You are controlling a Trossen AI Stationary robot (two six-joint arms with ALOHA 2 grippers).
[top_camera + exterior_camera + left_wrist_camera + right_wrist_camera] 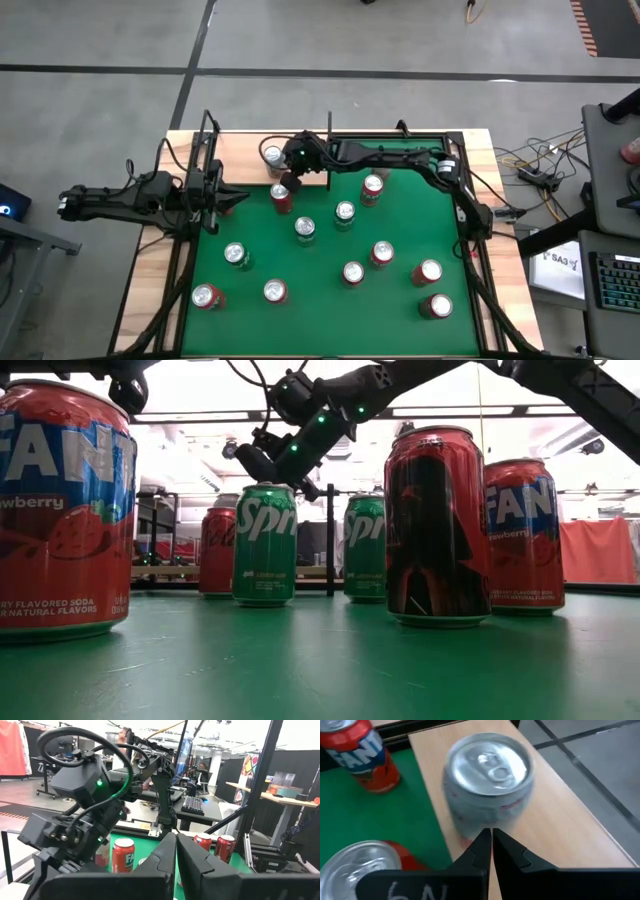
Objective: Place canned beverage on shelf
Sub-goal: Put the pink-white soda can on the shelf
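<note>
A silver can point(272, 155) point(490, 775) stands upright, bottom down, on the pale wood shelf point(245, 150) point(560, 830) at the table's far left. My right gripper point(284, 170) point(491, 834) reaches over from the right. It slants down, shut, with its tips just in front of the can's lower side wall. In the low view it point(250, 460) hangs above a green can. At the table's left edge my left gripper point(228, 200) point(176, 837) waits, level and shut, with nothing between its fingers. My right gripper has its shut fingertips point(482, 840) right at the silver can's lower side wall point(470, 827), coming from the table's right and slanting down. I cannot tell whether they touch the can. The can stands upright on the shelf panel.
Several red and green cans stand on the green felt point(400, 240), the nearest a red one point(281, 198) just beside the shelf's near edge. Thin black rods point(329, 130) rise at the shelf's corners. Large cans point(437, 525) fill the low view.
</note>
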